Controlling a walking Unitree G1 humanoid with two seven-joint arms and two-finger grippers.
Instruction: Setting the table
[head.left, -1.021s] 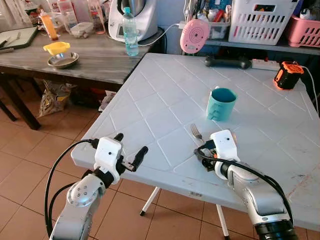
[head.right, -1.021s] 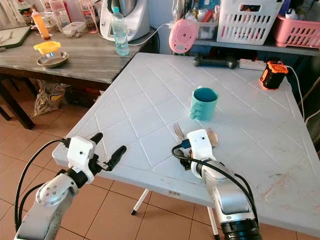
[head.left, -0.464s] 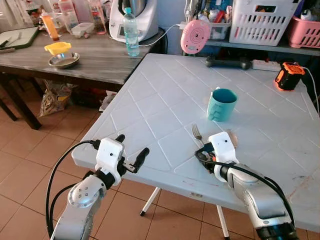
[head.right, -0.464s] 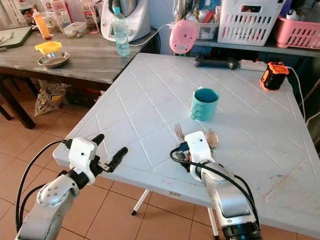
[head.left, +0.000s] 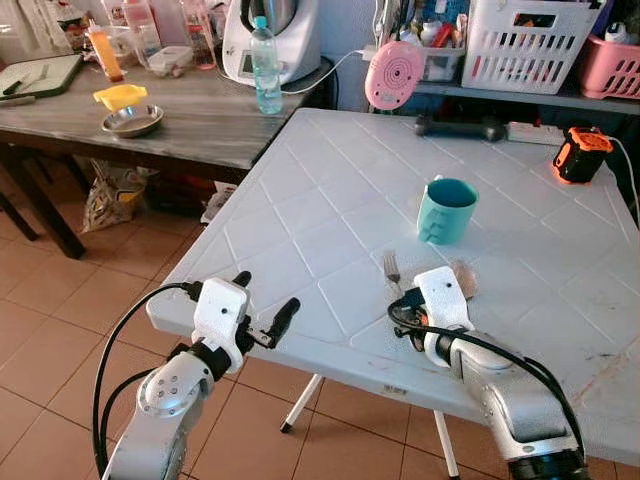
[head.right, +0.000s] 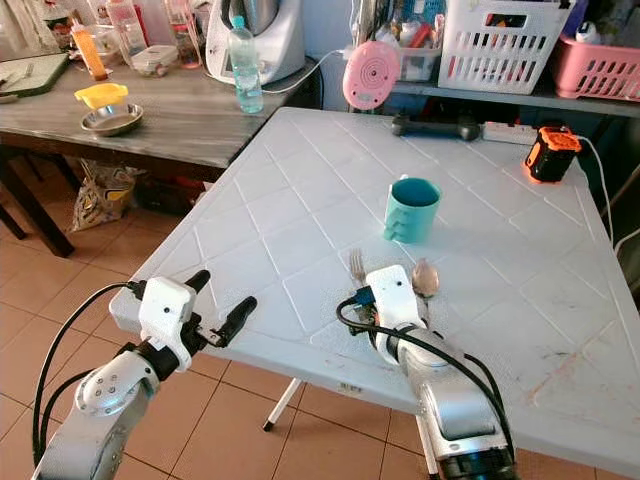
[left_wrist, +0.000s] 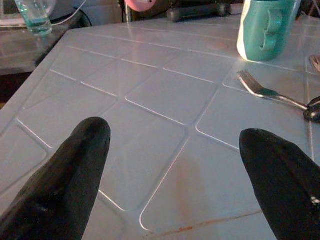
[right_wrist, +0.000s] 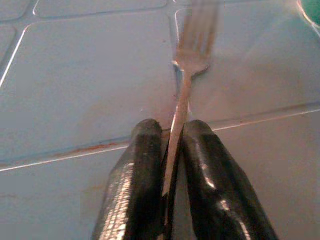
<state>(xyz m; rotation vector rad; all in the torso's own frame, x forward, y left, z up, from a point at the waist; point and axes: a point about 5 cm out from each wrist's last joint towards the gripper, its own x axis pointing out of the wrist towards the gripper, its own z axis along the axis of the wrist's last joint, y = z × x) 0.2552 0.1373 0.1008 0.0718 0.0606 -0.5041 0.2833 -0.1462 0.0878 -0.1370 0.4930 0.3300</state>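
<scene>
Right wrist view shows the fork (right_wrist: 186, 85) pinched by its handle between my two black fingers (right_wrist: 137, 185), tines pointing away from me over the pale tiled worktop (head.left: 330, 180). My right pincer (right_wrist: 167, 150) is clamped on that handle, and from the head views the fork's tines (head.left: 391, 265) lie low at the worktop, just ahead of my wrist; I cannot tell if they touch it. Just beside the fork, on my right, rests a spoon (head.left: 463, 277). Beyond both stands a teal cup (head.left: 444, 208), upright, near the middle of the worktop. My left pincer (head.left: 262, 308) hangs at the near edge of the worktop, well apart from the fork, its fingers (left_wrist: 75, 170) spread wide with nothing between them. Farther back lie a black dumbbell (head.left: 458, 126), an orange-and-black device (head.left: 582, 153) and a pink round gadget (head.left: 394, 74).
</scene>
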